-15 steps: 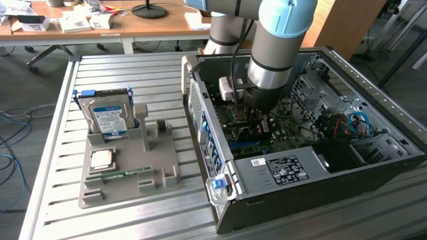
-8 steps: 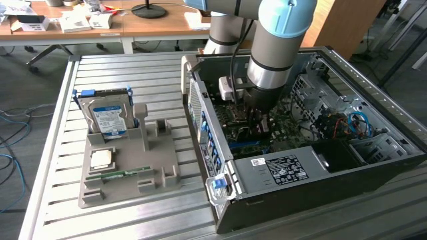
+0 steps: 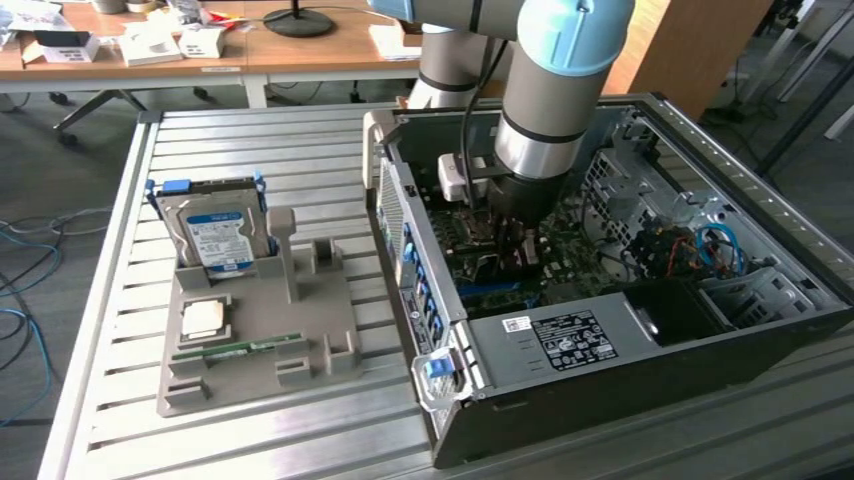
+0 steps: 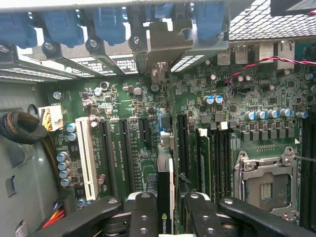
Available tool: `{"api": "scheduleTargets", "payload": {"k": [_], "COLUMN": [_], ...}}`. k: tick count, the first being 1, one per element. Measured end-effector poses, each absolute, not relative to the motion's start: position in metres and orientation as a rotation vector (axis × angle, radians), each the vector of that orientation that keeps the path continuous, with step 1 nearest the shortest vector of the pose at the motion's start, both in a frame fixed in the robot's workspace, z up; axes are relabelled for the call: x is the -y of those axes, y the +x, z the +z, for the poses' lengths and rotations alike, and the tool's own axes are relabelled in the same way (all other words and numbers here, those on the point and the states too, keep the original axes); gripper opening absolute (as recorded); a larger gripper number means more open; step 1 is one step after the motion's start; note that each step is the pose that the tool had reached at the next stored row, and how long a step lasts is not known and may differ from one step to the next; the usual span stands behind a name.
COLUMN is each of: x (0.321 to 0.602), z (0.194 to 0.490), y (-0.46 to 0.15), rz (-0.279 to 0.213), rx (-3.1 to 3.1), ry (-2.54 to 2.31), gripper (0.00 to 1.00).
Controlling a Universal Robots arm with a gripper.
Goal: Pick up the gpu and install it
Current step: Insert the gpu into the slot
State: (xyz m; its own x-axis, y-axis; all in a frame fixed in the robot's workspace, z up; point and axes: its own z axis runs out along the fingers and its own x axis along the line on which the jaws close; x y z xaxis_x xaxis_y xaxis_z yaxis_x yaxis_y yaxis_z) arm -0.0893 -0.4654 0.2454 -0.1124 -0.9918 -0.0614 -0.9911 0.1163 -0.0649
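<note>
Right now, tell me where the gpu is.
The gpu is held edge-on in the pincer, at the slots of the green motherboard, inside the open computer case on the exterior view's right.

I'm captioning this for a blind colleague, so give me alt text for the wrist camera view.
The gripper holds the gpu edge-on between its fingers, over the slots of a green motherboard inside a computer case. A white slot lies to one side of the card, an empty CPU socket to the other, with blue latches beyond.

Wooden desks (image 3: 334, 55) stand behind a slatted metal table (image 3: 267, 150).
</note>
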Motion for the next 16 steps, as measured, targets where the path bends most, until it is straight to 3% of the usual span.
{"api": "scheduleTargets", "payload": {"k": [10,11,13,14,16], "x": [0.4652,0.4653,0.4653,0.4653,0.4654], "z": [0.2453,0.2453,0.2453,0.2454,0.2454], "y": [-0.0895,-0.0894,-0.0894,-0.0893,-0.0893], "rz": [-0.01,-0.011,-0.012,-0.012,-0.011], "rx": [-2.279,-2.279,-2.279,-2.279,-2.279], "ry": [-2.03,-2.03,-2.031,-2.031,-2.031], "gripper": [0.27,0.32,0.32,0.39,0.39]}}
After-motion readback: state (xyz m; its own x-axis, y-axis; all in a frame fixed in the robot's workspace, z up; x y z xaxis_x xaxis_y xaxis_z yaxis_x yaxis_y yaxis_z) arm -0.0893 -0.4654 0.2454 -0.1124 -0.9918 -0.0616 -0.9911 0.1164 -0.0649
